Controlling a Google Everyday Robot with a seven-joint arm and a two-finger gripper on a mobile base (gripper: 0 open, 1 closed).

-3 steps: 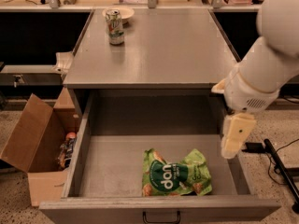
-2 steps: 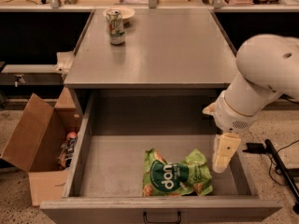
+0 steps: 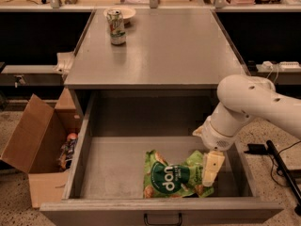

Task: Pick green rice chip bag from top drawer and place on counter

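Observation:
The green rice chip bag [image 3: 170, 176] lies flat near the front of the open top drawer [image 3: 117, 168], light green with a dark round logo. The gripper [image 3: 210, 173] hangs from the white arm [image 3: 249, 108] inside the drawer, its cream fingers [image 3: 211, 166] pointing down over the bag's right edge. Whether it touches the bag is unclear. The grey metal counter [image 3: 164, 46] stretches behind and above the drawer.
A green-white soda can [image 3: 116, 27] stands at the counter's back left, next to a white bowl [image 3: 121, 13]. An open brown cardboard box [image 3: 35, 145] with items sits on the floor left of the drawer. Dark cables [image 3: 282, 166] lie on the floor at right.
The arm has come down and leftward into the drawer; the gripper moved from the drawer's right side to over the bag's right edge. The bag has not moved.

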